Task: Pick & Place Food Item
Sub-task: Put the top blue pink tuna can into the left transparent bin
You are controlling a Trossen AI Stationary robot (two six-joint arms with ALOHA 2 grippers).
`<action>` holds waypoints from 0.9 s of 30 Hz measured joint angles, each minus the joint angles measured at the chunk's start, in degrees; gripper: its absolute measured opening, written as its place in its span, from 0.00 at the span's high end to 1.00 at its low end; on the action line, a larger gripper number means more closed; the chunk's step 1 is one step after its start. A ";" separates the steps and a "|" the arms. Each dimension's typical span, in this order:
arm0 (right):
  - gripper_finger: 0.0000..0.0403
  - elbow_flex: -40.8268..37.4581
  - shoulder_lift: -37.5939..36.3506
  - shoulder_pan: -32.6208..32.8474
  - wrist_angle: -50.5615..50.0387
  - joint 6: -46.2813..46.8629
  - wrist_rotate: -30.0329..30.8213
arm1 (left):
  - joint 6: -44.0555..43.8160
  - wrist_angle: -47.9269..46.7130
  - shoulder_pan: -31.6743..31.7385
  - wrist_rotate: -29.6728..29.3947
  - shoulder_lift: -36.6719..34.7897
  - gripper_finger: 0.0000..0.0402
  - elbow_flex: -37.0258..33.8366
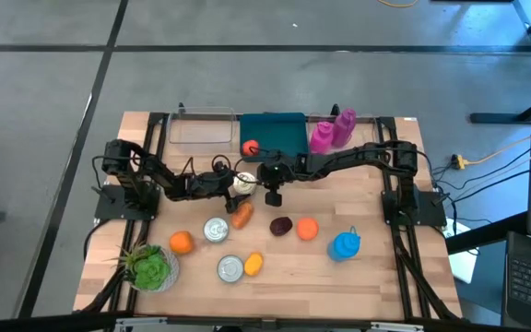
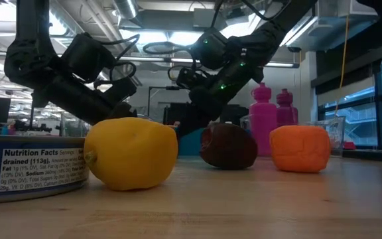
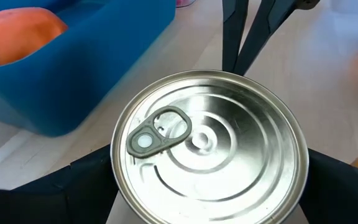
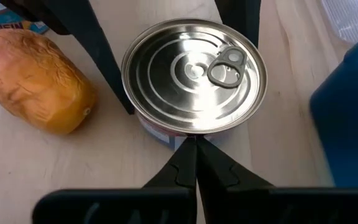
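The left gripper (image 3: pixel 210 186) sat wide open, fingers flanking the pull-tab can (image 3: pixel 209 146), lid facing up; the right gripper (image 4: pixel 196 163) hovered just beside it, pinched shut, empty.

Bright even overhead light, glare on the can lid (image 3: pixel 207 146), blurred ceiling lamps (image 2: pixel 128 8) behind.

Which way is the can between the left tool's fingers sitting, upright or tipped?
Upright. The can stands on the table with its flat pull-tab lid facing up, between the left tool's spread fingers; the right wrist view shows the lid level too.
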 joint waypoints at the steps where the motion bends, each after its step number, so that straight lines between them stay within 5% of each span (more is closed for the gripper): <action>1: 0.99 0.00 0.00 0.00 0.06 0.00 -0.16 | 0.02 0.00 0.00 0.00 0.00 0.00 0.00; 12: 0.99 0.00 0.00 0.00 0.11 -0.02 -0.46 | 0.57 -0.03 0.00 -0.04 0.00 0.12 0.00; 27: 0.99 0.02 0.00 0.02 0.06 -0.06 -1.04 | 1.40 0.97 0.00 -0.05 0.10 0.12 -0.03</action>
